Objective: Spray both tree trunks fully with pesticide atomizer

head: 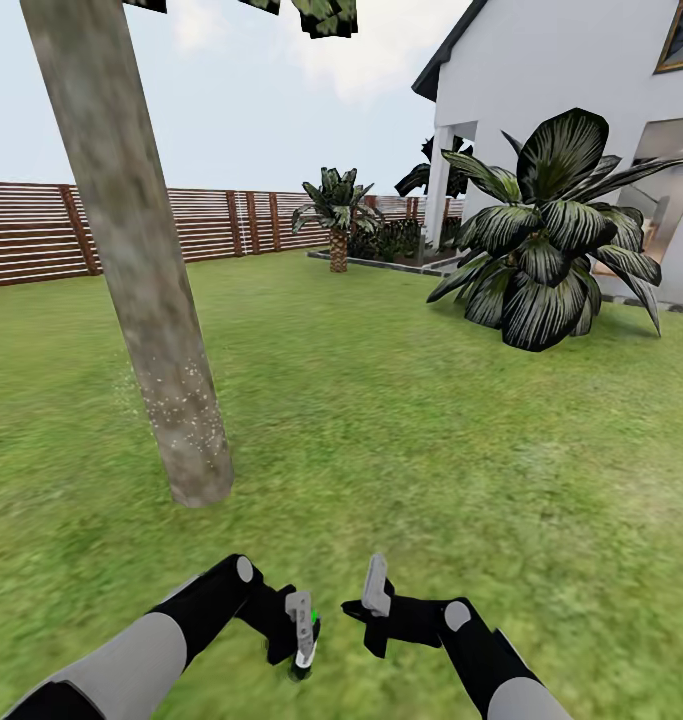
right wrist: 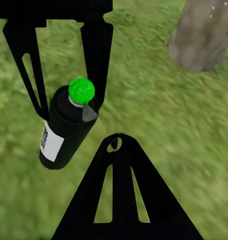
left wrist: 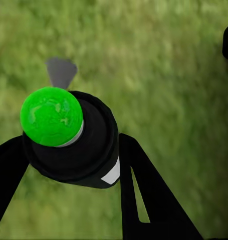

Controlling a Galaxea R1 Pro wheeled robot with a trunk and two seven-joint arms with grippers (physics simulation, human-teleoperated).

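Tree trunk [head: 146, 300], at left, is already being flecked with pale specks low down. Left gripper [head: 303, 640] is being held low over the grass [head: 401, 420], arm bent inward, its fingers [left wrist: 144, 195] clenched on the pesticide atomizer [left wrist: 76, 145], a black bottle with a green cap [left wrist: 51, 116]; it is judged rigid, light and smooth, best gripped around the body. Right gripper [head: 376, 598] is being held just beside it, grasping nothing; whether it is released cannot be told

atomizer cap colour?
Bright green cap on the black atomizer, clearest in the left wrist view.
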